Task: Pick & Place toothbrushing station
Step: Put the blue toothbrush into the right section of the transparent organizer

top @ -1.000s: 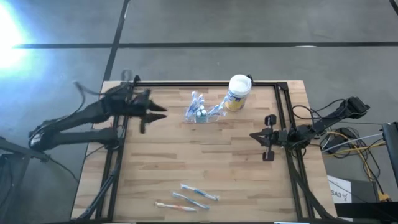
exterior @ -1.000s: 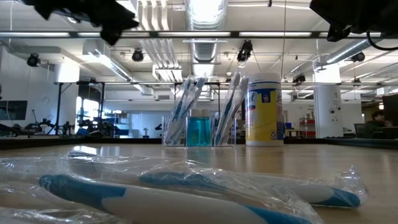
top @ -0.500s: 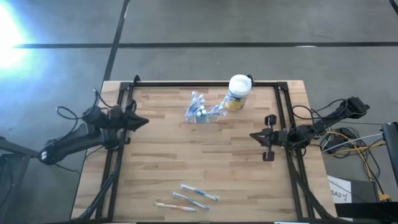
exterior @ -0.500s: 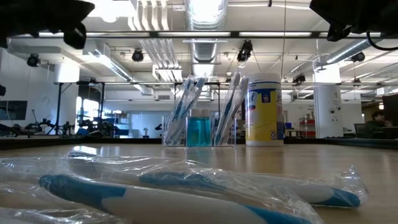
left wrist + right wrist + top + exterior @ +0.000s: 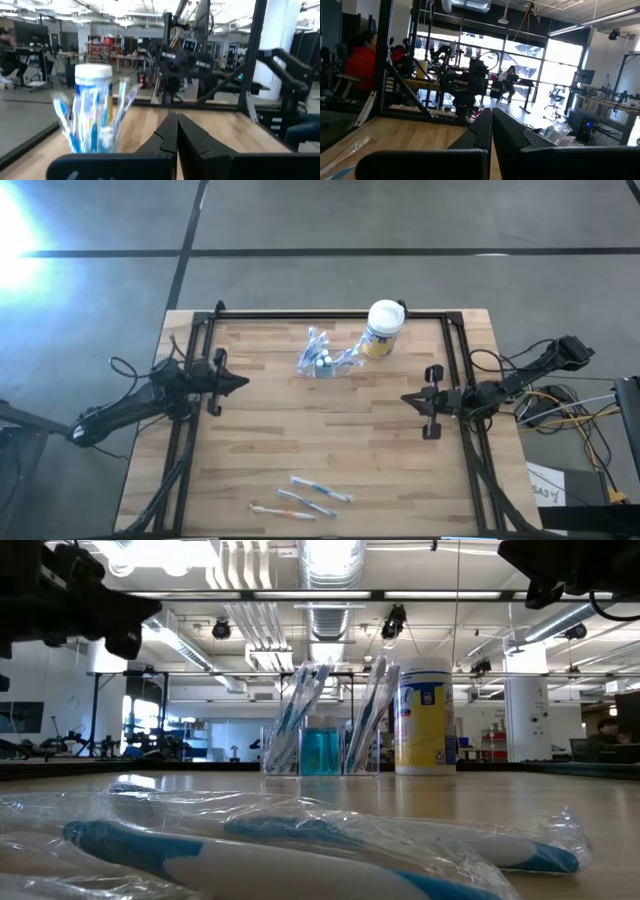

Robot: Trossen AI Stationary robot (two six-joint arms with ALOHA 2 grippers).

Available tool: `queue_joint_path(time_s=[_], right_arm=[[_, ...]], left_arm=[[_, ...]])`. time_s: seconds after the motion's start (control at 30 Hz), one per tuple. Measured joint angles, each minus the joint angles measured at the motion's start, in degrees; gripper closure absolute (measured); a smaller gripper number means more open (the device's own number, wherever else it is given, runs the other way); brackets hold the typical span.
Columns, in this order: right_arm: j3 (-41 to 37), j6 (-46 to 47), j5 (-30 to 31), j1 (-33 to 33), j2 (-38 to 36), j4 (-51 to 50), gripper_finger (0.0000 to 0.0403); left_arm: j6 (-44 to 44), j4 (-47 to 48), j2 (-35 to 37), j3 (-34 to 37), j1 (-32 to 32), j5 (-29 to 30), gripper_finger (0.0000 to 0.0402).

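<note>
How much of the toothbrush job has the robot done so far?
Hard to say what is done: the toothbrushing station stands on the table beside the white canister, with brushes in it. Nothing is in hand: the left gripper and right gripper are shut, empty, at the table's sides. Three wrapped toothbrushes lie loose near the front edge, so maybe those are left.
</note>
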State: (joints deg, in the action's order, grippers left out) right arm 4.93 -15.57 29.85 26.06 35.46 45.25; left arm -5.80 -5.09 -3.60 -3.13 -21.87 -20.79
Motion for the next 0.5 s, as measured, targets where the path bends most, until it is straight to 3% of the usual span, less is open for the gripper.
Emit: queue_joint_path(time_s=[0.3, 0.5], right_arm=[[1.53, 5.64, 0.20, -0.22, -0.04, -3.75, 0.0394], [10.73, 14.02, 6.05, -0.22, 0.24, -28.64, 0.0394]], left_arm=[[2.60, -0.20, 0.11, 2.62, -0.04, 2.67, 0.0400], [3.00, -0.52, 0.11, 2.64, -0.04, 2.66, 0.0391]])
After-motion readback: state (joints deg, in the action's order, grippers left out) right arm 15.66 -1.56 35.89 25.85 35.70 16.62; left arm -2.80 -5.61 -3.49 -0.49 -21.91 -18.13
